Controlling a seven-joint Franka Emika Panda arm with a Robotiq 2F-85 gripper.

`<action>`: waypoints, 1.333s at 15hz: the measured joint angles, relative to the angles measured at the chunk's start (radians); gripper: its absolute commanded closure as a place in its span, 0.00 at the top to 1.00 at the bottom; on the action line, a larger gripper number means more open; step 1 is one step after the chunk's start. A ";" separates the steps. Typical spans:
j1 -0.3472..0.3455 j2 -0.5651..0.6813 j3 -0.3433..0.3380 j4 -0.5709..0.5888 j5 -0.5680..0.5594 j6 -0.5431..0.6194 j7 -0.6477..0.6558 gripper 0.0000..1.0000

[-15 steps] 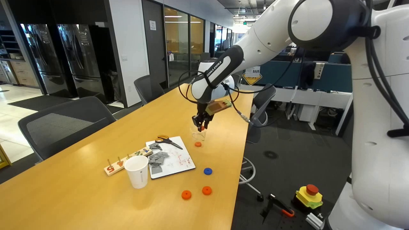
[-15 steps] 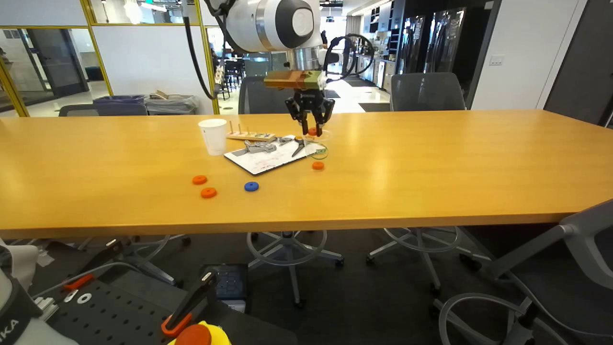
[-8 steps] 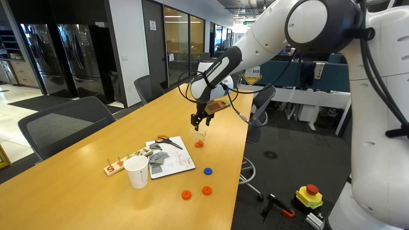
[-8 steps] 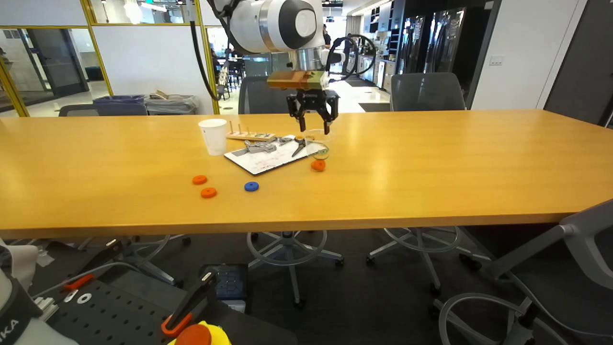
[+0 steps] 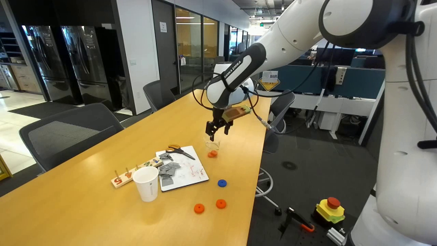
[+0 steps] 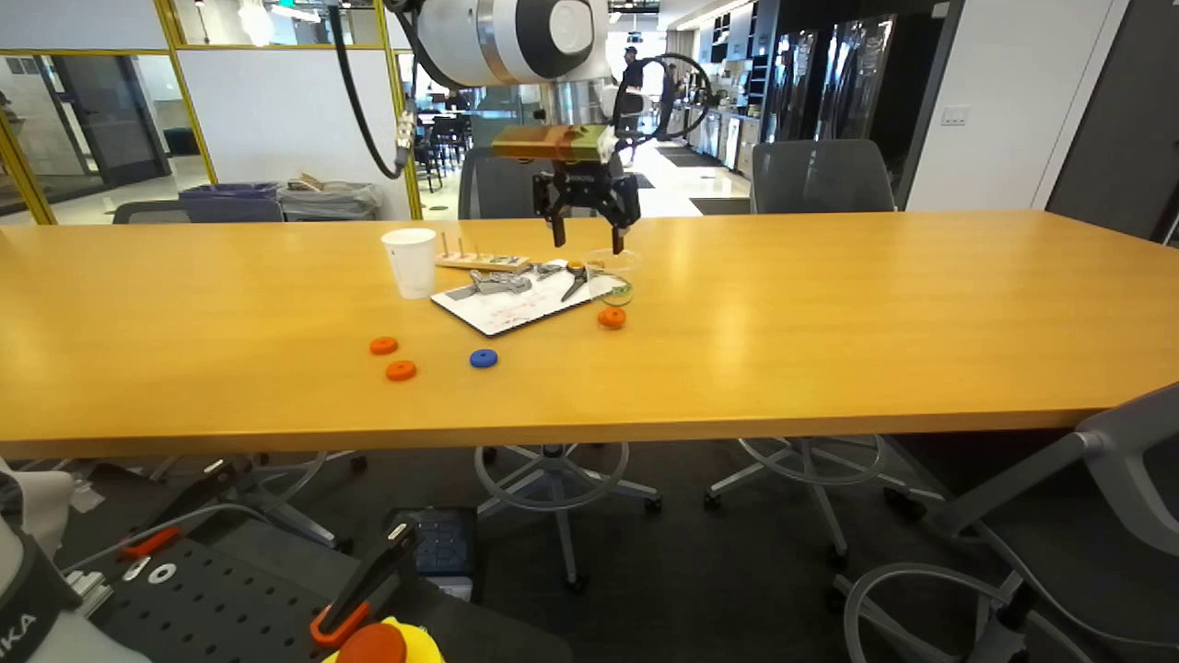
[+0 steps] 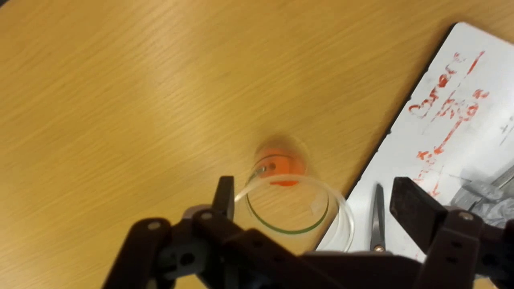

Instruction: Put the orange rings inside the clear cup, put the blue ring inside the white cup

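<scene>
My jaws stand wide apart, holding nothing, above the clear cup [image 6: 612,287]; two orange rings [image 6: 612,318] lie inside at its base. In an exterior view, blue ring [image 6: 484,358] and two more orange rings [image 6: 401,370]: counter [image 6: 829,350], near left; white cup [image 6: 411,264]: far left.

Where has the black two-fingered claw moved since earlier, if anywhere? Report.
Yes: in an exterior view, the claw shifted left relative to the tapered white cup.
</scene>
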 measured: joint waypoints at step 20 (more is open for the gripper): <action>0.101 -0.082 0.048 -0.476 0.008 0.342 0.264 1.00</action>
